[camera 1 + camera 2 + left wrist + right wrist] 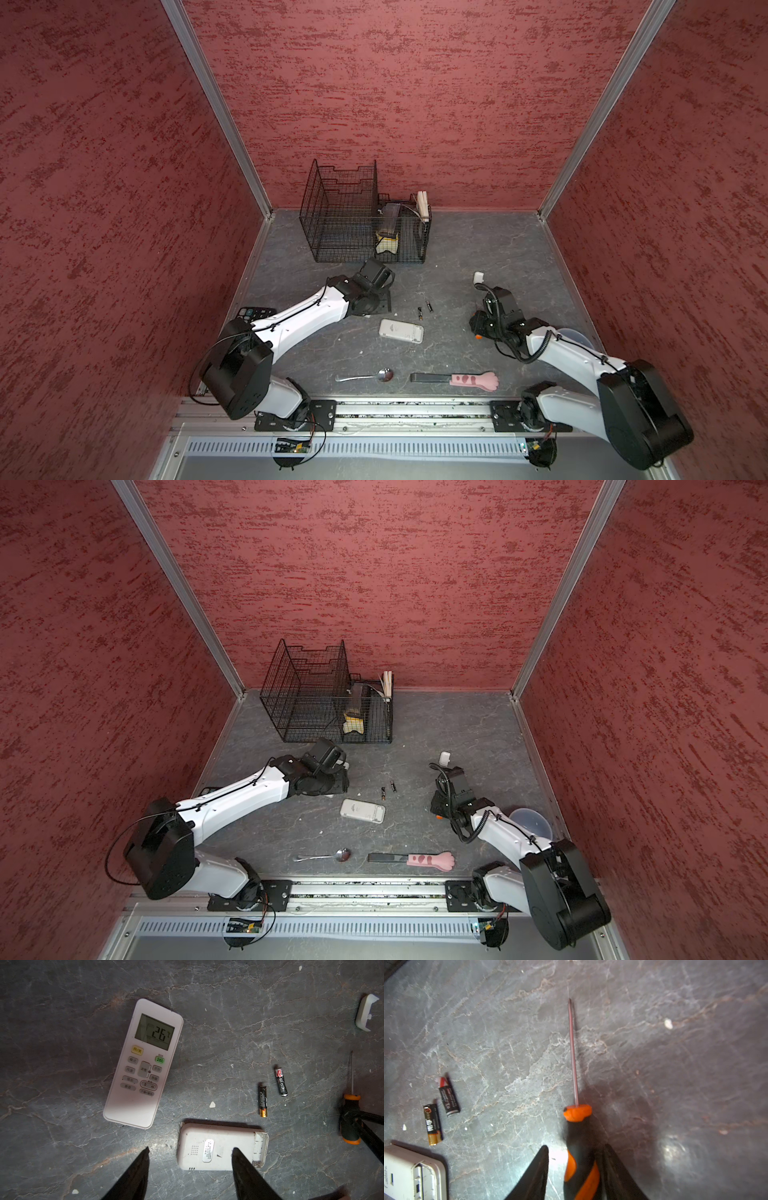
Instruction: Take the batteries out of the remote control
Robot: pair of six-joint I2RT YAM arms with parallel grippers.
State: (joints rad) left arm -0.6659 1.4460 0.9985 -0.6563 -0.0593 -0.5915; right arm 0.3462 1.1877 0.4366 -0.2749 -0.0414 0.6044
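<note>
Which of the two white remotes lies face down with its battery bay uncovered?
The white plastic remote nearest the two small black batteries: label side up, end bay uncovered. The other white remote lies buttons up, its display reading 26.

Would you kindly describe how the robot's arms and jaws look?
The left arm and right arm have white shells with black joints and bulky black housings. Thin black cables run along them; the right carries a coiled one. The jaws are black, tapering to points.
</note>
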